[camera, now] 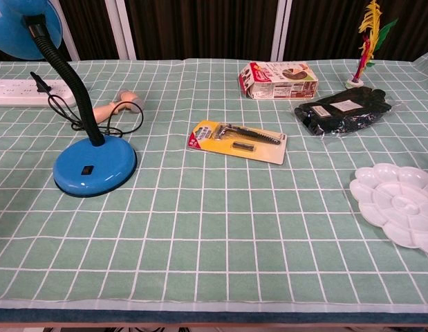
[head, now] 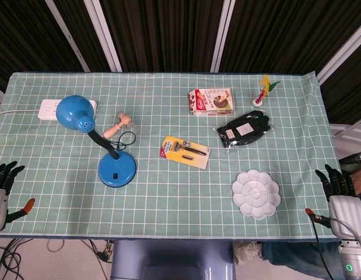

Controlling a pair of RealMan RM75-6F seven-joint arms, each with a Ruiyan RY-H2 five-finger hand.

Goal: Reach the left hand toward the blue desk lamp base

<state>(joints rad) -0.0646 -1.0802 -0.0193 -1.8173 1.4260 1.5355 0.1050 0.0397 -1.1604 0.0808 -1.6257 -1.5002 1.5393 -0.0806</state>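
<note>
Though nr lamp base point(camera: 95, 167), cord point(camera: 61, 111) loops.

Lamp base point(head: 117, 170) at table's point(head: 168, 198) left, power strip point(head: 52, 108) behind it, carded tool point(head: 185, 151) at centre, box point(head: 211, 101) behind that, palette point(head: 256, 194) front right, bagged gloves point(head: 244, 129) behind palette, shuttlecock point(head: 262, 92) at far right rear.

No legible text anywhere.
</note>
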